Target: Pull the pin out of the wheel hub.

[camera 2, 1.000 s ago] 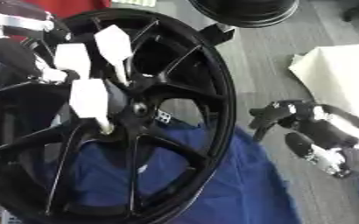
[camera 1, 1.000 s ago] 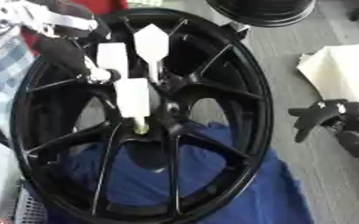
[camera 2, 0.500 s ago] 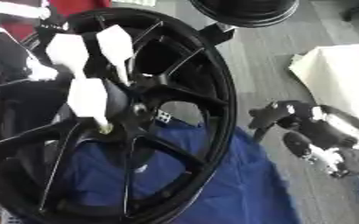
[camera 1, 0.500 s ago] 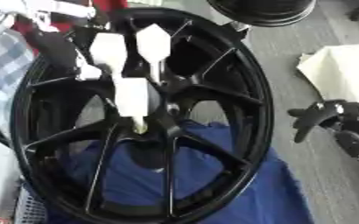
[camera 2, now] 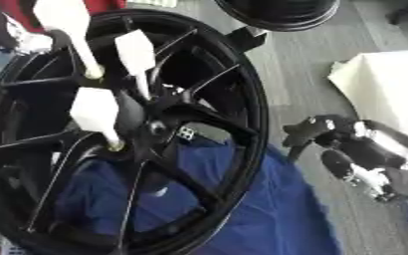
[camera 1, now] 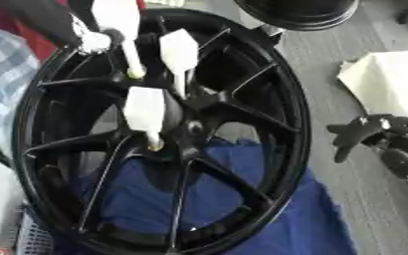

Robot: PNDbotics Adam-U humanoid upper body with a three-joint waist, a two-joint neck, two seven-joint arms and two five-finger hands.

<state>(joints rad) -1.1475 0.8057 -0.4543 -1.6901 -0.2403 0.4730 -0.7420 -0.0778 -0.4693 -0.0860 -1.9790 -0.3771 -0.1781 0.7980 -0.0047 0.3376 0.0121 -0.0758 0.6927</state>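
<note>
A black wheel hub with thin spokes lies on a blue cloth. Three white-handled pins show over it. Two stand in the hub: one pin near the middle and one pin lower left, with a brass tip. The third pin is up at the top left, its brass tip hanging over a spoke. My left hand is curled on it from the upper left corner. My right hand rests open over the grey floor to the right of the rim.
A second black rim sits at the far edge. A white sheet lies at the right. A checked cloth is at the left, beside the rim.
My left hand has lifted its pin up. The right hand has stayed where it was.
</note>
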